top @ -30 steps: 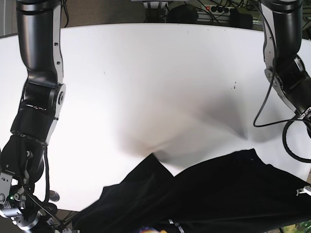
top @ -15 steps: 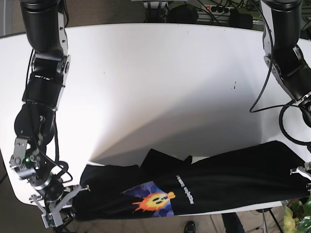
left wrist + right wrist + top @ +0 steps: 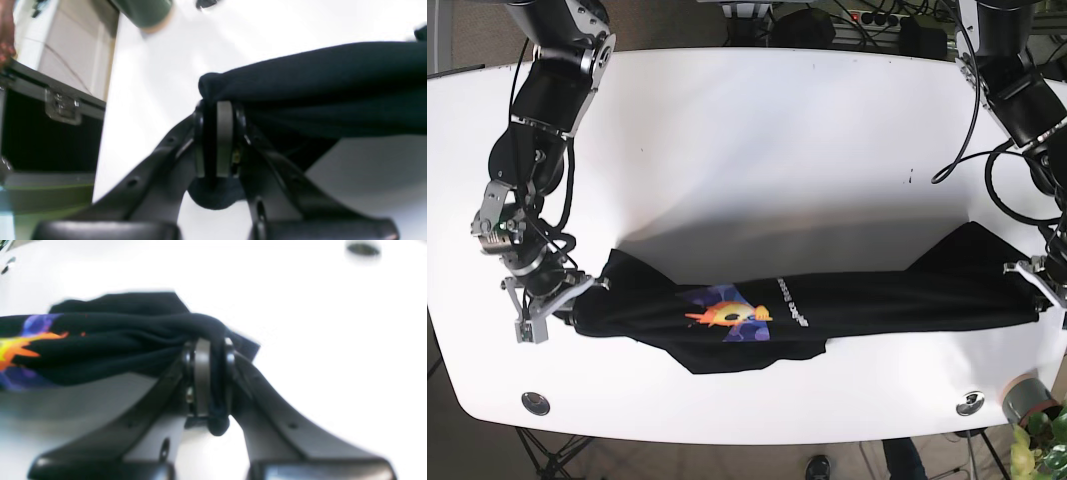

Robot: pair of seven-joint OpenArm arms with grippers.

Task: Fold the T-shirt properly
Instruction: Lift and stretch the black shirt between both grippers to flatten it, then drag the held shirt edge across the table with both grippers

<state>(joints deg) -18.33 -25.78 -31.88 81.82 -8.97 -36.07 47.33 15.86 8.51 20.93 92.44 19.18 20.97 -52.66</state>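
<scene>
Black T-shirt (image 3: 827, 300) hangs stretched over the white worktop (image 3: 757, 150), my left claw (image 3: 1039, 280) and right claw (image 3: 552, 305) each pinching one end.

White table (image 3: 757, 130): curved outline, bare top with a few small dark specks. Two round metal fittings are set into its near edge, one toward the left corner (image 3: 534, 403), one toward the right corner (image 3: 970, 403). Green cup (image 3: 1024, 400) stands just beside the right fitting. Black case with metal latch (image 3: 50, 133) sits off the table's edge. Cables and a power strip (image 3: 872, 18) lie behind the table's far edge.
</scene>
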